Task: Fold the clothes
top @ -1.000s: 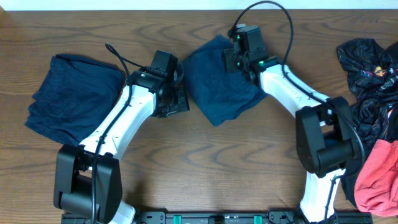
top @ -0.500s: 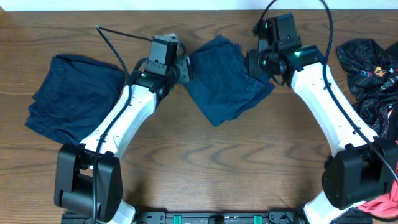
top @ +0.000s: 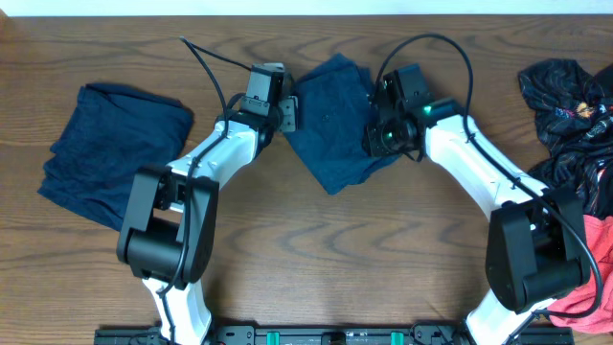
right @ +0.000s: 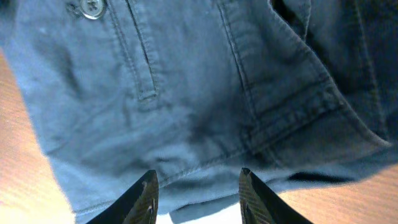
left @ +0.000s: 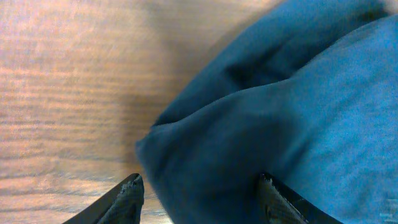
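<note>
Left gripper [left: 199, 190] and right gripper [right: 196, 186] both sit with jaws apart, gripping nothing, at opposite edges of the folded dark navy denim-like trousers [top: 330, 129] on the brown wooden table [top: 306, 249]. Risk imo: I pinch just 1 layer and the fold drags open.

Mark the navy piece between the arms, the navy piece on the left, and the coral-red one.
navy piece between the arms [top: 330, 144]: overhead view, centre of cloth.
navy piece on the left [top: 110, 158]: overhead view, its middle.
coral-red one [top: 589, 259]: overhead view, bunched upper part.
</note>
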{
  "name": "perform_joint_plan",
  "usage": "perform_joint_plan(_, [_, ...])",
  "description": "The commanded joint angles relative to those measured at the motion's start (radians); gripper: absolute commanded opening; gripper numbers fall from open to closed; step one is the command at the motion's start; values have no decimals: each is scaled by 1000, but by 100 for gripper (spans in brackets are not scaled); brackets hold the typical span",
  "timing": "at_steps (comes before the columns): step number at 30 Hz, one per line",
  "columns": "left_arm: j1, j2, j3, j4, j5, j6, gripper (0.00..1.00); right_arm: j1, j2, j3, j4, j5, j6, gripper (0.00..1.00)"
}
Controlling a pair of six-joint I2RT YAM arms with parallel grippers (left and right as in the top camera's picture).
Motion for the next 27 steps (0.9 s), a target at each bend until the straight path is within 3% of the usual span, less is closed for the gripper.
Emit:
perform_joint_plan(1, [39,43,6,-34,-30,24,59,5,21,-75,78,-3,7,40])
perform_joint_plan(6, [61,73,6,-158,-29,12,58,3,37,-174,245,31,7,40])
perform_joint_plan(12, [17,72,6,-392,106,-2,34,-16,58,-194,359,225,7,40])
perform_joint_plan(15, [-31,72,6,-510,127,-30,22,-39,58,-193,467,286,-5,45])
perform_joint_plan(17, [-68,68,6,-566,127,-33,19,-60,58,-193,535,292,-48,43])
perform_joint_plan(23, [-114,-39,7,-546,-29,-32,20,-87,41,-190,531,293,-166,46])
perform_joint_plan(24, [-110,-64,7,-513,-53,-32,27,-87,34,-190,523,293,-170,48])
perform_joint_plan(26, [-94,-113,7,-404,-88,2,52,-87,5,-190,507,290,-169,51])
perform_joint_plan(27, [-87,-126,7,-356,-87,28,59,-85,-10,-190,500,287,-168,52])
